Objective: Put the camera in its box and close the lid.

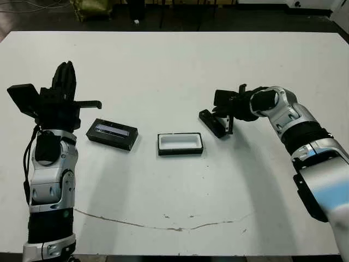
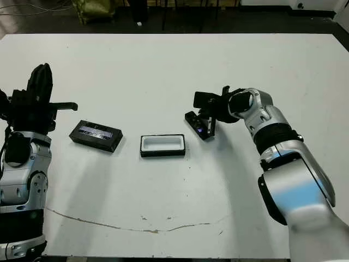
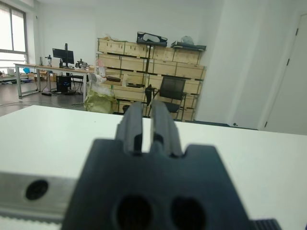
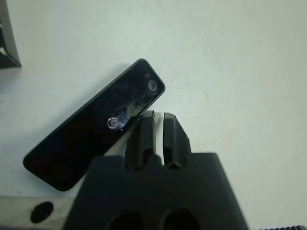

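The camera (image 4: 96,134), a slim black bar with a glossy face, lies flat on the white table just right of the box (image 1: 180,144), a shallow black tray with a white lining. Left of the box lies the lid (image 1: 112,134), black with a grey strip on top. My right gripper (image 4: 159,115) is shut and holds nothing; its tips point down at the table right beside the camera's (image 1: 210,123) long edge. My left gripper (image 1: 65,71) is raised off the table left of the lid, shut and empty, pointing up and away.
A thin dark crack line (image 1: 163,225) runs across the table near its front edge. Beyond the far edge, the left wrist view shows stacked wooden crates (image 3: 144,57) and an office chair (image 3: 171,93).
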Robot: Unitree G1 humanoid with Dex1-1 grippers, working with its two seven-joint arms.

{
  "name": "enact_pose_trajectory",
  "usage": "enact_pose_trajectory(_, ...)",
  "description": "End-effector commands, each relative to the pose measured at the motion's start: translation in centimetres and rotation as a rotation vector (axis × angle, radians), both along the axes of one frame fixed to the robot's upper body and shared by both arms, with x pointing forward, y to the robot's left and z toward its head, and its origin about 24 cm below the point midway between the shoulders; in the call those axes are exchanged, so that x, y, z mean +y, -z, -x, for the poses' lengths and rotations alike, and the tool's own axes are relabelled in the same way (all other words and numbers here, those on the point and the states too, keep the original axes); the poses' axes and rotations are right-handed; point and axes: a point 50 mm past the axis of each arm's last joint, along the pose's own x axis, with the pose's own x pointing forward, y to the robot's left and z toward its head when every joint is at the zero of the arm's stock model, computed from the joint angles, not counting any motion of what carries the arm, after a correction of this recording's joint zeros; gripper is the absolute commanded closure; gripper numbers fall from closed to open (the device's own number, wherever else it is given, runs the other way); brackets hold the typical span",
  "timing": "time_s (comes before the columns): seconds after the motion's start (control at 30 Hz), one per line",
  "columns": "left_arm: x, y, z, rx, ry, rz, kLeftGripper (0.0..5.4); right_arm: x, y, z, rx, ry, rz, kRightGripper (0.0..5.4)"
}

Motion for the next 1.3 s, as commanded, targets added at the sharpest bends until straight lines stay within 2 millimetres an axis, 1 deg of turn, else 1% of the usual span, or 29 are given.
enact_pose_trajectory(0.03, 0.2, 0.9, 0.2, 0.038, -0.009, -0.004, 5.36, -0.2, 3.0, 1.2, 0.121, 0.005, 0.022, 5.40)
enact_pose_trajectory(0.27, 0.2, 0.9, 0.2, 0.038, -0.006, -0.003, 5.36, -0.4, 2.8, 1.0, 0.086, 0.005, 0.044, 5.40)
enact_pose_trajectory(0.33, 0.2, 0.9, 0.2, 0.039, -0.008, -0.004, 5.36, -0.9, 2.7, 0.9, 0.062, 0.040, 0.044, 5.40)
enact_pose_trajectory(0.43, 0.3, 0.9, 0.2, 0.039, -0.013, -0.004, 5.36, -2.0, 2.3, 0.5, -0.042, 0.114, 0.041, 5.40)
enact_pose_trajectory(0.63, 0.2, 1.0, 0.2, 0.038, -0.001, -0.003, 5.36, -4.1, 1.2, 0.1, -0.197, 0.246, -0.024, 5.40)
enact_pose_trajectory(0.77, 0.1, 0.9, 0.2, 0.042, -0.007, -0.008, 5.36, -5.4, -0.1, -0.1, -0.287, 0.312, -0.123, 5.40)
enact_pose_trajectory(0.9, 0.2, 0.9, 0.2, 0.041, -0.004, -0.003, 5.36, -6.0, -1.9, 0.2, -0.350, 0.306, -0.264, 5.40)
enact_pose_trajectory(0.97, 0.3, 1.0, 0.2, 0.042, -0.004, -0.005, 5.36, -6.1, -2.7, 0.8, -0.366, 0.296, -0.391, 5.40)
enact_pose_trajectory(1.07, 0.3, 1.0, 0.2, 0.042, -0.004, -0.007, 5.36, -6.1, -3.3, 1.8, -0.373, 0.291, -0.539, 5.40)
enact_pose_trajectory(1.2, 0.2, 0.9, 0.1, 0.037, -0.004, -0.018, 5.36, -5.6, -3.2, 3.7, -0.407, 0.272, -0.716, 5.40)
enact_pose_trajectory(1.3, 0.2, 0.8, 0.1, 0.037, -0.003, -0.015, 5.36, -5.3, -3.1, 4.8, -0.415, 0.284, -0.787, 5.40)
